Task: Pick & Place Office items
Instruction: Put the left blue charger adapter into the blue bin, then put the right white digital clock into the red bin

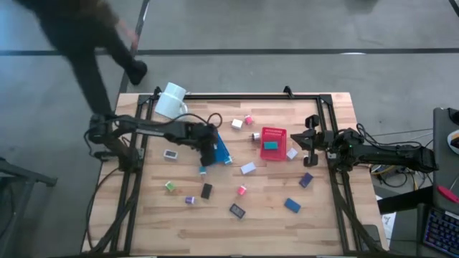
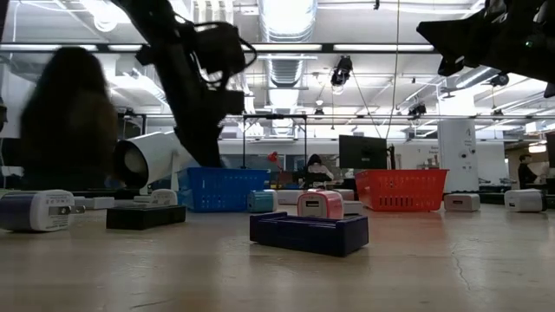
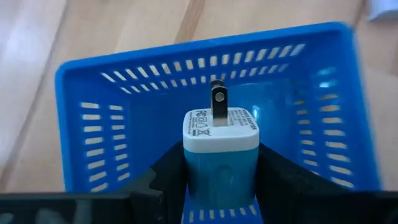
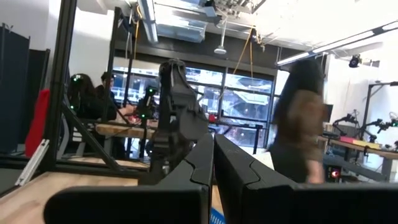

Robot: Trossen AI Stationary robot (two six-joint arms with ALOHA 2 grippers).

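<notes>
My left gripper (image 3: 221, 171) is shut on a small blue plug block with a white prong end (image 3: 221, 140). It holds the block over the open blue basket (image 3: 118, 124), which stands left of the table's middle (image 1: 224, 153). The other office items lie loose on the wood, among them a white block (image 1: 171, 153), a black one (image 1: 206, 190), a pink one (image 1: 242, 190) and a blue one (image 1: 291, 205). A teal block (image 1: 270, 145) lies in the red basket (image 1: 273, 133). My right gripper (image 4: 213, 162) waits shut at the right edge (image 1: 311, 140), raised and holding nothing. My left gripper pinches the block's blue body (image 3: 219, 177) between its two fingers, on two opposite sides just behind the white cap. The fingers (image 3: 168, 171) slant steeply down from the table's left. The metal prongs (image 3: 217, 106) point up toward the wrist camera. Whether the block touches the basket floor does not show.
A white mug (image 1: 171, 100) lies on its side at the far left corner. Black frame rails (image 1: 136, 179) run along the table's left and right sides. A person in dark clothes (image 1: 86, 43) walks past the far left corner. Bare wood lies along the near edge.
</notes>
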